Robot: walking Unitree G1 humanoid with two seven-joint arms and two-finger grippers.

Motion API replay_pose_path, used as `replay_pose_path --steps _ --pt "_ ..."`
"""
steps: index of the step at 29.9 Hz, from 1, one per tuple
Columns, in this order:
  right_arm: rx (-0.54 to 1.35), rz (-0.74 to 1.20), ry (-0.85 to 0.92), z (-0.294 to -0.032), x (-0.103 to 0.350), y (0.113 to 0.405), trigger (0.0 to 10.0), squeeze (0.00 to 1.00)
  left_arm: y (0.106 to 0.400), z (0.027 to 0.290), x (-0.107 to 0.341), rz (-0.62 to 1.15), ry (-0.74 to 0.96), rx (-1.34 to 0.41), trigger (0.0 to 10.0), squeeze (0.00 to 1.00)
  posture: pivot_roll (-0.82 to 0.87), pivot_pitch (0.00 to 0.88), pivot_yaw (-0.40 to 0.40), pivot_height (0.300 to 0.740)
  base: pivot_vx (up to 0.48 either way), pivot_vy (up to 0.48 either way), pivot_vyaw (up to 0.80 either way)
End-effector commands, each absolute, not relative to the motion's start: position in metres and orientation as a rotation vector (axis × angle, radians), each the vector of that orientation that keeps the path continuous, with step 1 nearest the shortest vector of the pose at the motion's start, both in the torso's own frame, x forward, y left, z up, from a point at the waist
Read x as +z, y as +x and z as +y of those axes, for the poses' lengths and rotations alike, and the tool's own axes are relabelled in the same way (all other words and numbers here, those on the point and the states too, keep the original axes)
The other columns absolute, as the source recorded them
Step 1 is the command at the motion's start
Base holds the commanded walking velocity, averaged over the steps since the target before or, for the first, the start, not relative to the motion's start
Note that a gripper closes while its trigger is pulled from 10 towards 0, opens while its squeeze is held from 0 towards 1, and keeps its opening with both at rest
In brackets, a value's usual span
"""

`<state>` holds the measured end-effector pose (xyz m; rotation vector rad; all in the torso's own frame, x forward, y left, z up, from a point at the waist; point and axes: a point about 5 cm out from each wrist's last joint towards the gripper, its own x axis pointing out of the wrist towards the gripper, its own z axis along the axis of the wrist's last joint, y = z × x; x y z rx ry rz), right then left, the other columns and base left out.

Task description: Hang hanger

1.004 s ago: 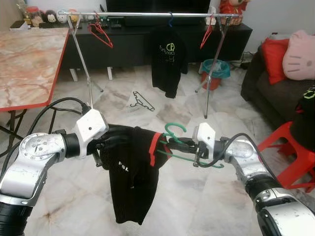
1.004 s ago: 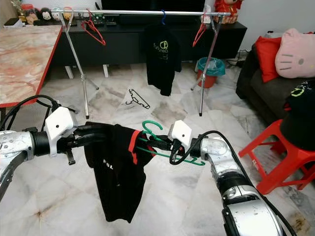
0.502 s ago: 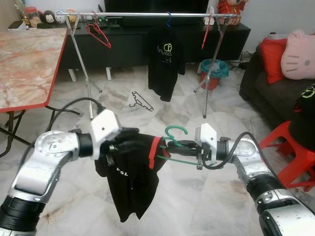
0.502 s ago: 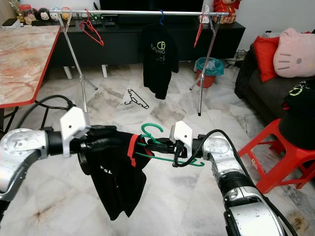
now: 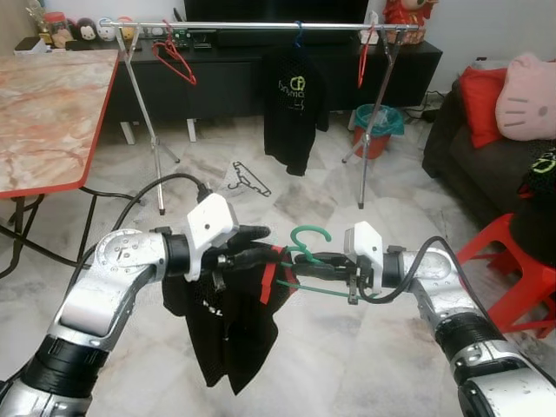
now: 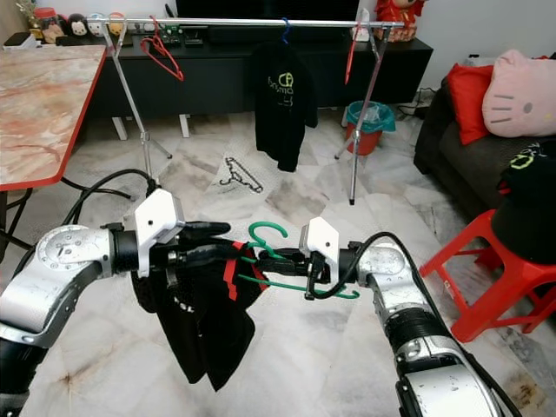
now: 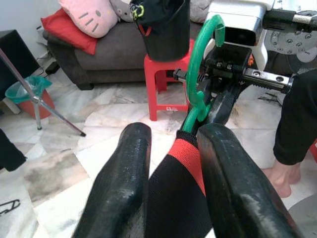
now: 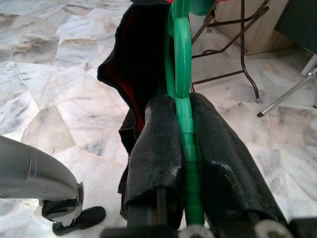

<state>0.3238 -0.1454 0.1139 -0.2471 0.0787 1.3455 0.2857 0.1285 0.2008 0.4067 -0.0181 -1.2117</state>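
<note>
Gripping green hanger [image 5: 306,261], right gripper [image 5: 306,261] clamped tight; left gripper [image 5: 261,254] is open around black shirt [image 5: 228,321] collar.

The left gripper [image 5: 261,254] and right gripper [image 5: 306,259] meet at chest height over the marble floor [image 5: 330,347], the right one's jaws clamped on a green hanger [image 5: 306,252], the left open around a black garment [image 5: 230,330] that droops. Beyond stands a clothes rack [image 5: 261,26].
</note>
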Motion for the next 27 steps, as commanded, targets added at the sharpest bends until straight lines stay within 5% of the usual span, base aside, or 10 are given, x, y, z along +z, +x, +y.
replay_pose_path --steps 1,5,6,27 --pt "1.340 0.035 -0.243 -0.145 0.122 0.326 10.0 0.00 0.284 0.126 0.205 -0.029 0.416 -1.243 10.0 1.00 0.08 0.000 -0.076 0.736 0.000 0.000 0.00" --pt "1.342 0.037 -0.245 -0.145 0.122 0.325 10.0 0.00 0.282 0.129 0.199 0.005 0.435 -1.261 10.0 1.00 0.07 0.000 -0.074 0.736 0.000 0.000 0.00" --pt "1.343 0.040 -0.246 -0.145 0.121 0.325 10.0 0.00 0.282 0.130 0.196 0.027 0.454 -1.269 10.0 0.00 0.08 0.000 -0.076 0.736 0.000 0.000 0.00" --pt "1.356 0.044 -0.244 -0.144 0.122 0.324 10.0 0.00 0.284 0.119 0.180 0.057 0.483 -1.277 10.0 0.00 0.07 0.000 -0.077 0.736 0.000 0.000 0.00"
